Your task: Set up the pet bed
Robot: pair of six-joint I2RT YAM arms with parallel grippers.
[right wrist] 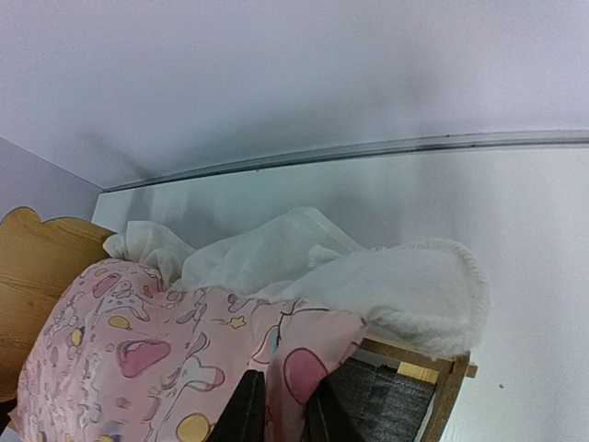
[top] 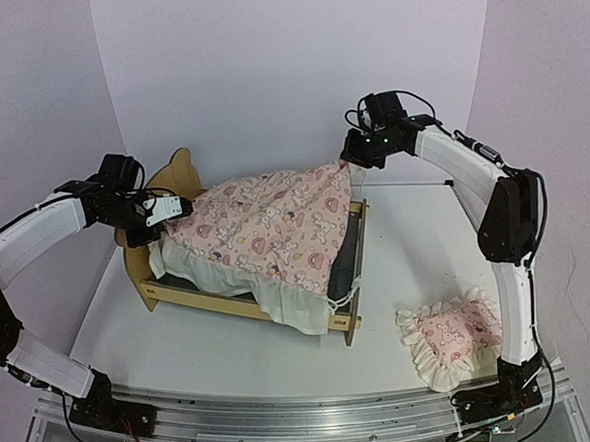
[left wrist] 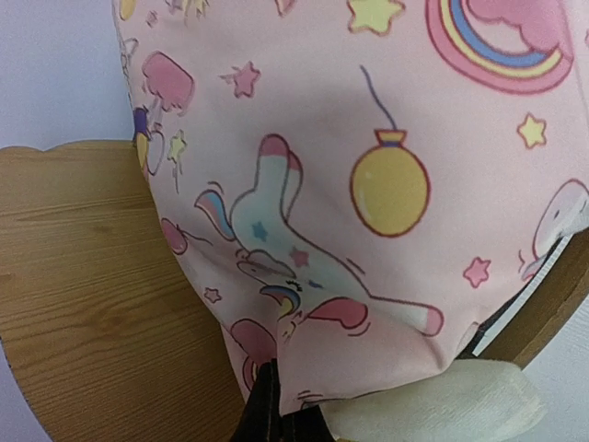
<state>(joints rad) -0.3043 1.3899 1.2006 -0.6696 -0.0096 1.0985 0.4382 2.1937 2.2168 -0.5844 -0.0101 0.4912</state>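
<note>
Nearest, the small ruffled pillow [top: 451, 342] is seen lying on the table [top: 213, 361], front right, well apart from the bed. Behind it the pet bed [top: 201, 297] is set mid-table, headboard to the left. Its frame is judged light and stiff, thin plywood, likely to be slid easily on the smooth top. It is best taken by a side rail or the headboard edge. The pink blanket [top: 265, 228], soft and limp, is draped over it and overhangs the near rail. The left gripper [top: 171, 211] is clamped on the blanket's headboard-end corner. The right gripper [top: 355, 162] is pinched on the far foot-end corner, held raised. Dark grey fabric base mostly covered; far rail hidden; left fingertips buried in fabric in the wrist view.
</note>
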